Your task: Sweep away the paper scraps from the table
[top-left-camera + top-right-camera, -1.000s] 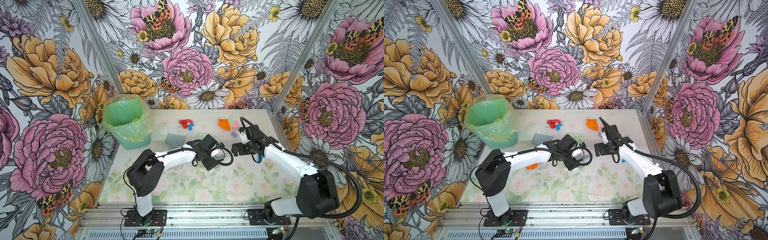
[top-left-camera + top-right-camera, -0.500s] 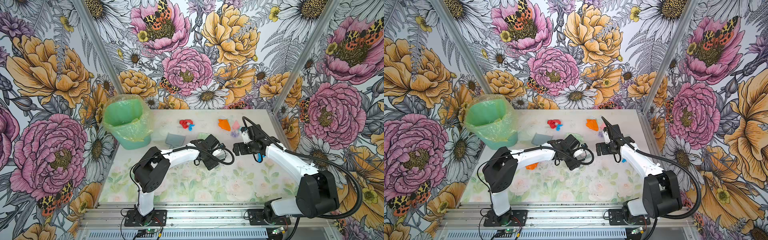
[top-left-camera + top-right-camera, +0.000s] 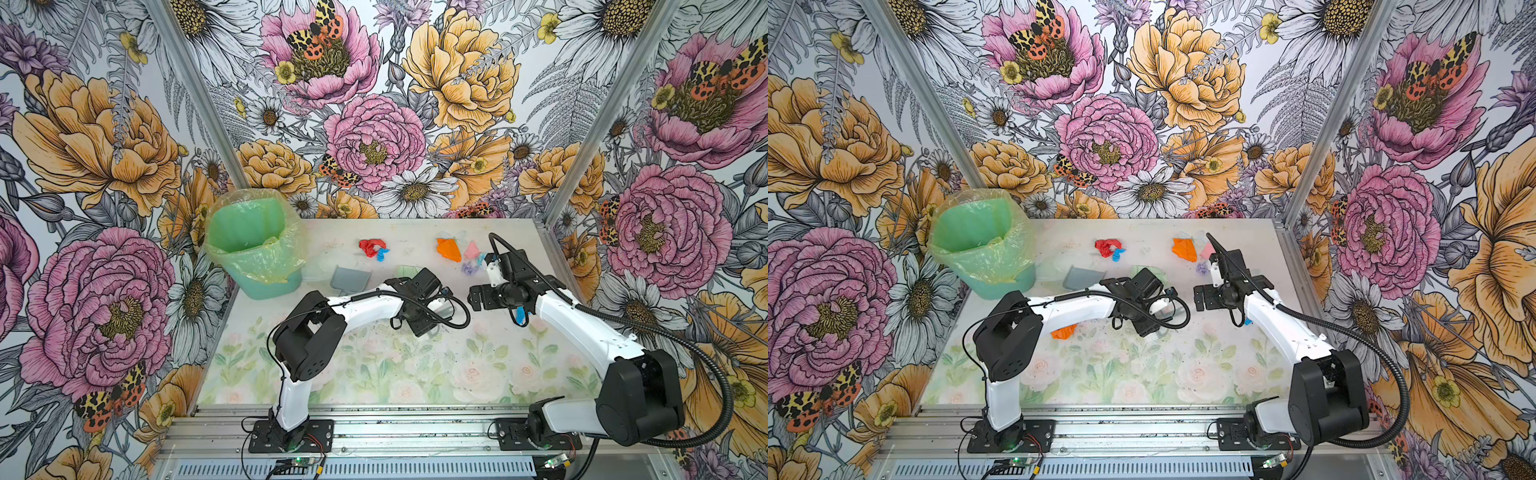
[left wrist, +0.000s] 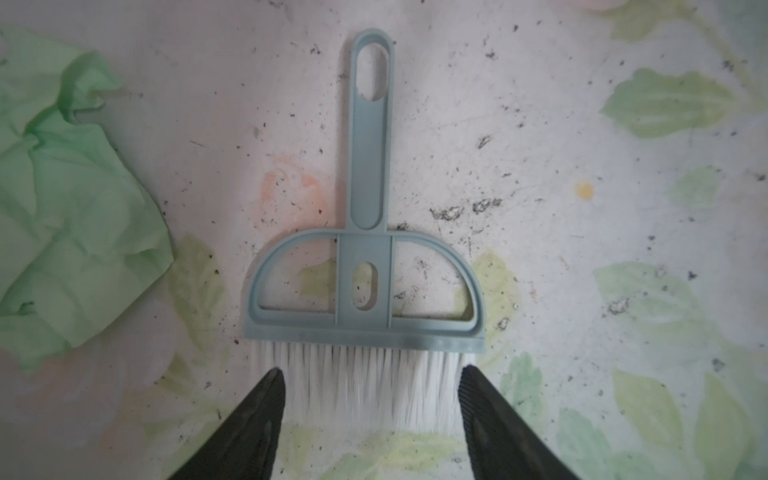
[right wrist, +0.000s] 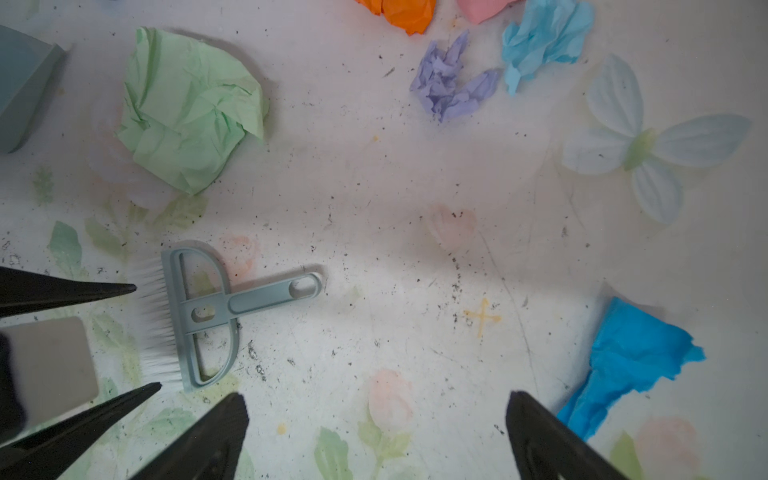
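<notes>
Just beside the brush [image 4: 365, 266] lies a pale green wad [image 4: 75, 199]; other paper scraps [image 5: 449, 87] lie well apart; judged light, soft, better swept than pinched; left gripper [image 4: 372, 374] stands parted astride its bristles [image 4: 365, 390], grip unconfirmed; right gripper [image 5: 376, 397] gapes empty.

In the left wrist view the white bristles [image 4: 365, 386] of the brush [image 4: 365, 266] were plain to see between the tips of the left claw [image 4: 370, 374], but whether it pressed them could not be told. The pale green wad [image 4: 70, 199] ran off the edge. The right wrist view cut off the dustpan [image 5: 20, 83], the orange wad [image 5: 405, 14] and the pink wad [image 5: 482, 6]. In both top views the left arm [image 3: 365, 305] hid most of the brush, and in a top view it covered part of another orange scrap [image 3: 1064, 331].
</notes>
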